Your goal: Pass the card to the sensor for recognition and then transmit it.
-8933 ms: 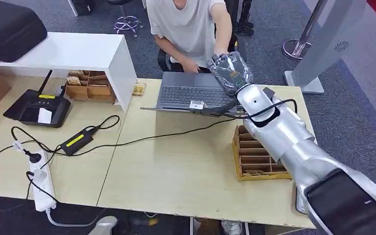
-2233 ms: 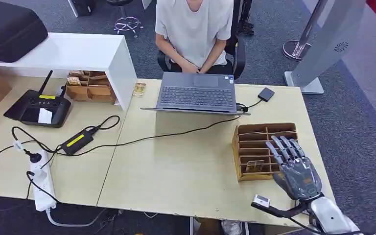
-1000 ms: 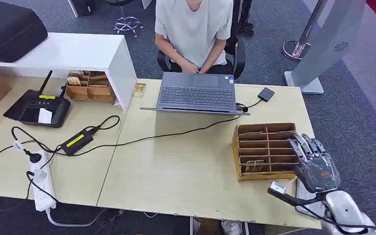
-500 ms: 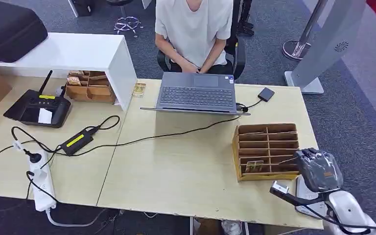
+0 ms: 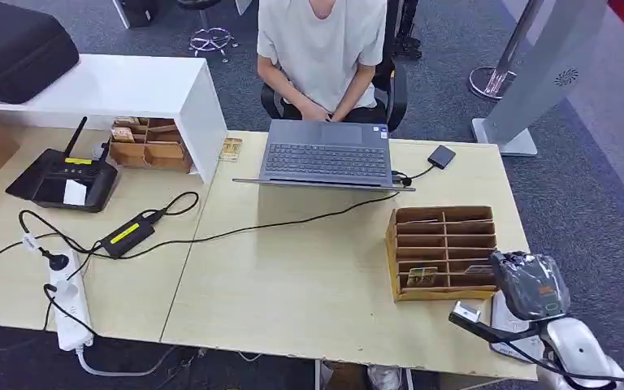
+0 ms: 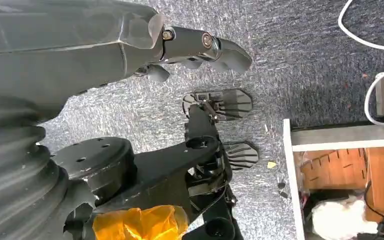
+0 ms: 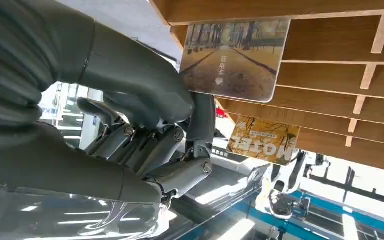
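My right hand (image 5: pixel 530 284) sits at the near right corner of the wooden card rack (image 5: pixel 392 244). In the right wrist view this hand (image 7: pixel 130 100) pinches the edge of a card (image 7: pixel 235 57) printed with a tree-lined path, between thumb and fingers. The card stands in a rack slot. A second card marked MOTEL (image 7: pixel 263 140) leans in another slot, also seen from the head (image 5: pixel 422 278). The small dark sensor box (image 5: pixel 441 156) lies at the far right, cabled to the laptop (image 5: pixel 327 158). My left hand (image 6: pixel 180 42) hangs over the carpet, holding nothing, fingers apart.
A person in a white shirt (image 5: pixel 321 49) sits behind the laptop. A black cable (image 5: pixel 292 221) crosses the table middle. A power brick (image 5: pixel 126 233), power strip (image 5: pixel 67 305), black remote controller (image 5: pixel 65 179) and white shelf (image 5: pixel 130 85) occupy the left side.
My right arm drew back from the person to the rack. In the last second its spread fingers curled in at the rack's near right corner, around the card.
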